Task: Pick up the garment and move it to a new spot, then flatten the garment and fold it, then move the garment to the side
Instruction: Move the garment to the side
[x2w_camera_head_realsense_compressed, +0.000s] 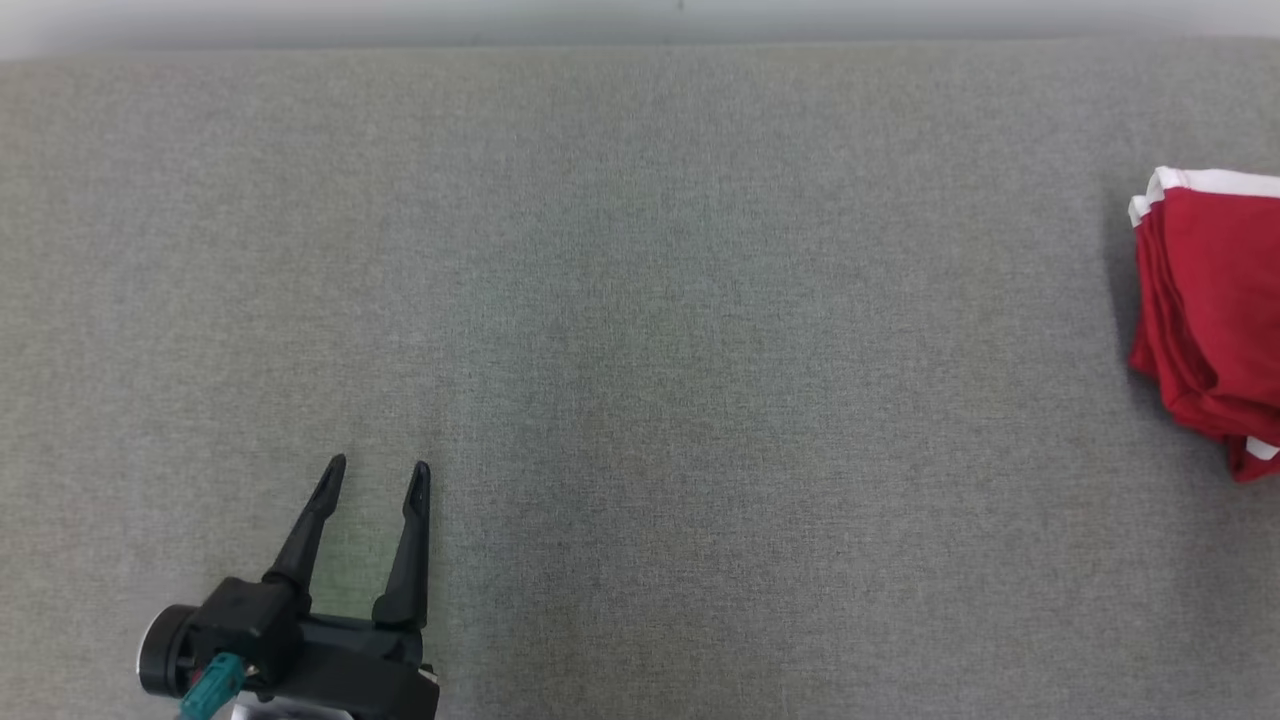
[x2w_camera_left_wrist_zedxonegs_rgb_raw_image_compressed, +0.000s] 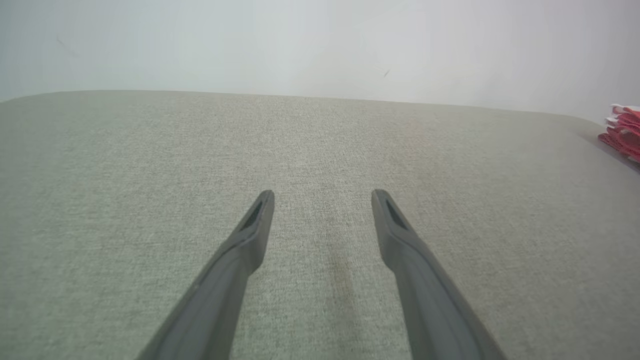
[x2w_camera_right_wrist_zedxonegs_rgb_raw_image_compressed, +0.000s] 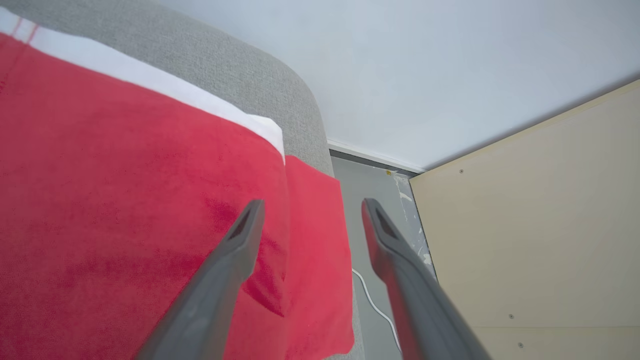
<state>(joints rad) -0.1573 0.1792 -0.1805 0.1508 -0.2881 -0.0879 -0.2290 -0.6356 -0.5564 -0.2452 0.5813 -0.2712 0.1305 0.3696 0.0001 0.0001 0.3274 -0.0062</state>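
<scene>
Grey surface (x2w_camera_head_realsense_compressed: 640, 250) lies under the left gripper (x2w_camera_head_realsense_compressed: 378, 465), fingers spread, empty; right gripper (x2w_camera_right_wrist_zedxonegs_rgb_raw_image_compressed: 310, 205), equally open and empty, points over the red garment (x2w_camera_head_realsense_compressed: 1210, 300).

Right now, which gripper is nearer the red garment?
Right. The right gripper is open at the edge of the red garment; the left gripper sits open far across the grey surface from it.

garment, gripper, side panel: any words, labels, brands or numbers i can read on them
No readable text in any view.
garment: plain red with a white band, no print or label showing.
left gripper: dark, no markings.
panel: bare beige with screws, nothing written.
</scene>
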